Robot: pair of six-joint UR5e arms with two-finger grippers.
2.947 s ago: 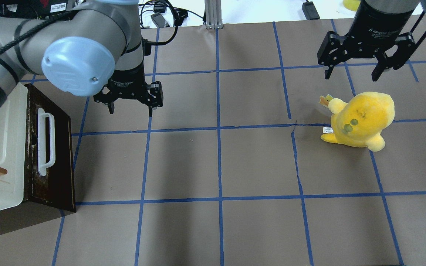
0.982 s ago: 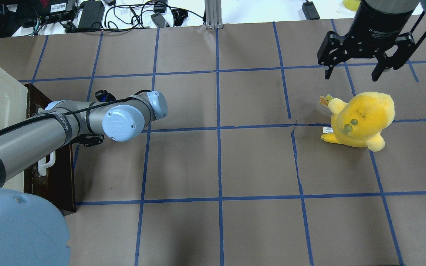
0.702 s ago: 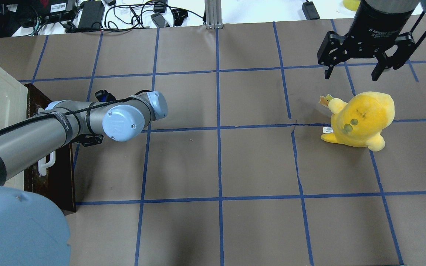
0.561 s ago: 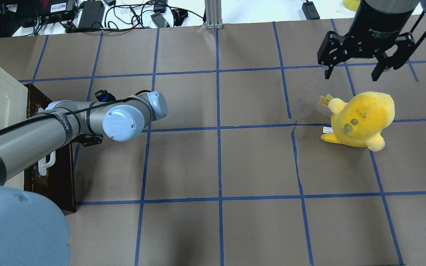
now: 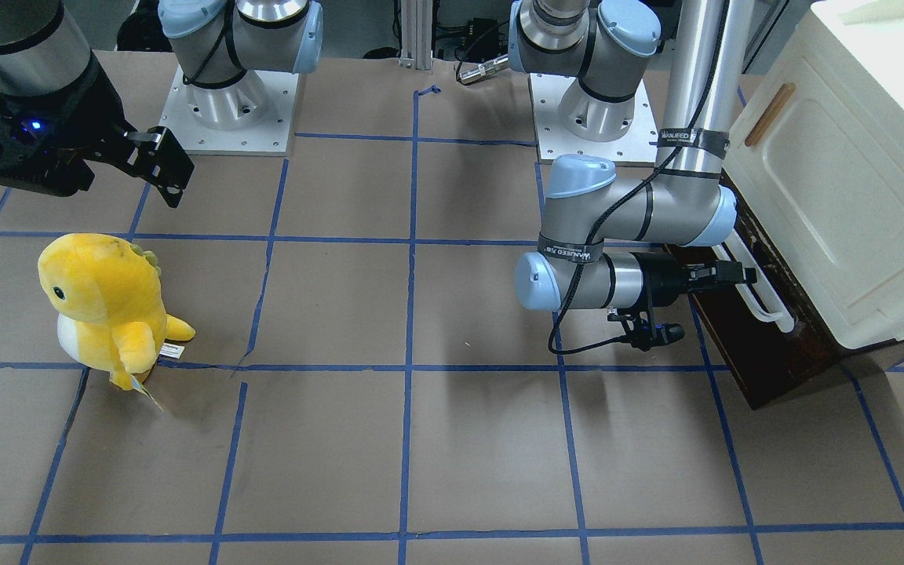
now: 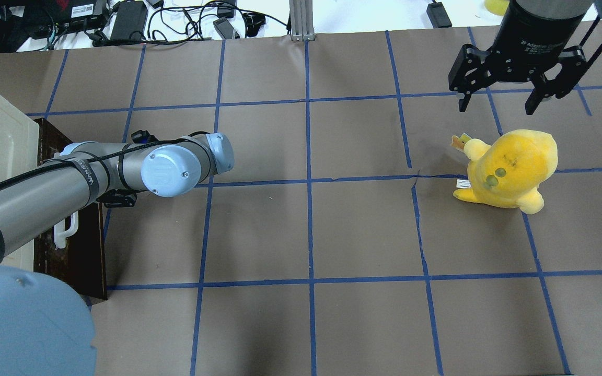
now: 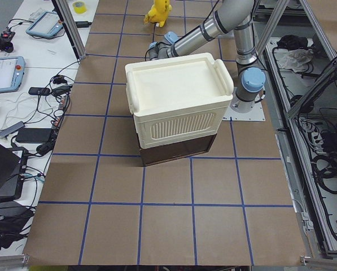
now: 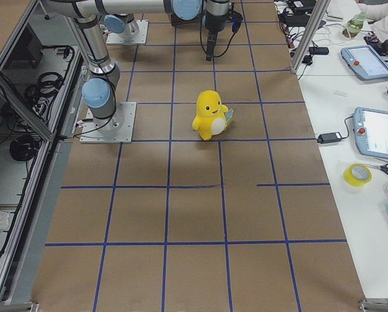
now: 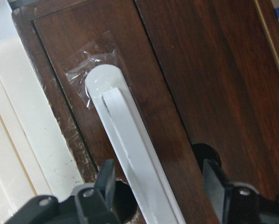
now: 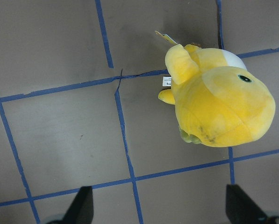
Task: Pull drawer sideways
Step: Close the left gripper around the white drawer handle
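Observation:
The drawer (image 5: 766,353) has a dark brown front with a long white bar handle (image 5: 762,298) and sits closed under a cream cabinet (image 5: 852,196). My left gripper (image 5: 737,275) points sideways at the handle's far end. In the left wrist view the gripper (image 9: 158,186) is open. Its fingers (image 9: 104,179) stand on either side of the white handle (image 9: 130,140), with gaps on both sides. In the overhead view my forearm hides this gripper, and only the handle's near end (image 6: 66,235) shows. My right gripper (image 6: 499,102) is open and empty, high over the far right.
A yellow plush toy (image 6: 510,167) stands on the table below my right gripper, and also shows in the right wrist view (image 10: 218,107). Brown paper with blue tape lines covers the table. Cables and power bricks (image 6: 123,21) lie beyond the far edge.
My left arm has swung down from above the table to the drawer front. In the last second it has edged slightly left toward the handle. The right arm and plush have not moved.

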